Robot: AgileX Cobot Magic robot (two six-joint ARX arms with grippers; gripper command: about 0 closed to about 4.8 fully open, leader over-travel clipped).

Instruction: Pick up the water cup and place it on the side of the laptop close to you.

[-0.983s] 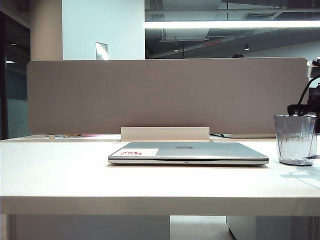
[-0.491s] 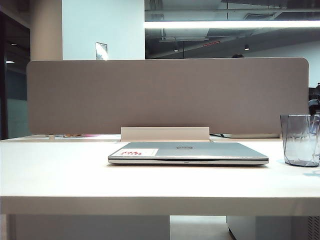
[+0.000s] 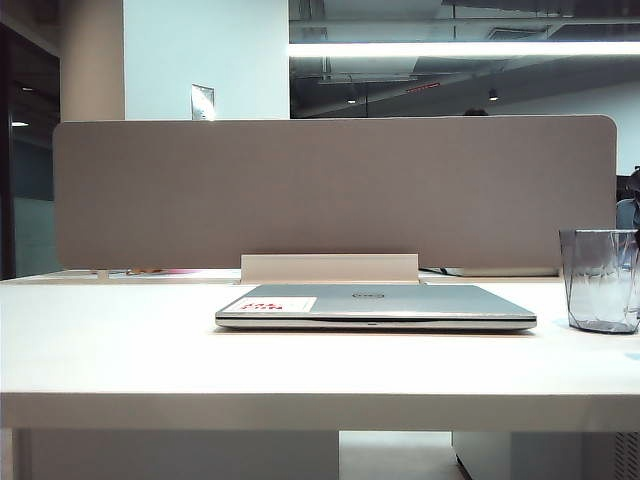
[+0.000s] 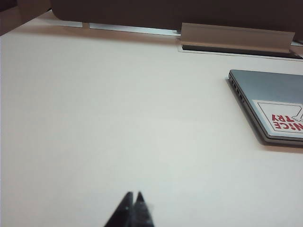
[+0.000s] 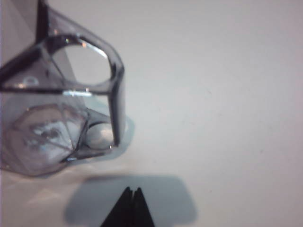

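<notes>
Compared with the exterior view of a second earlier, the water cup (image 3: pixel 600 280) stood a little further toward the right edge of the picture, and the dark arm parts that had risen behind and above it were gone from that view; between the half-second frame and this one the cup and laptop (image 3: pixel 375 304) showed almost no change.

Task progress — judged as not yet achieved. The water cup stood upright on the white table (image 3: pixel 300 365), to the right of the closed laptop and well apart from it, level with it rather than on the near side. No gripper held it. The strip of table in front of the laptop, where the cup was to go, carried nothing.

Right gripper (image 5: pixel 132 191) — fingers pressed together, pinching nothing, hovering above the table beside the cup. In the right wrist view the water cup (image 5: pixel 61 99) lay close ahead of the fingertips, its squared handle (image 5: pixel 116 94) turned toward them, apart from the tips.

Left gripper (image 4: pixel 134 196) — fingers likewise closed on nothing, over bare table (image 4: pixel 118 118), with a corner of the laptop (image 4: pixel 270 101) and its red-printed white sticker (image 4: pixel 281 120) off to one side.

Remaining, by this reading: grasping the cup, carrying it to the near side of the laptop, and releasing it there.
</notes>
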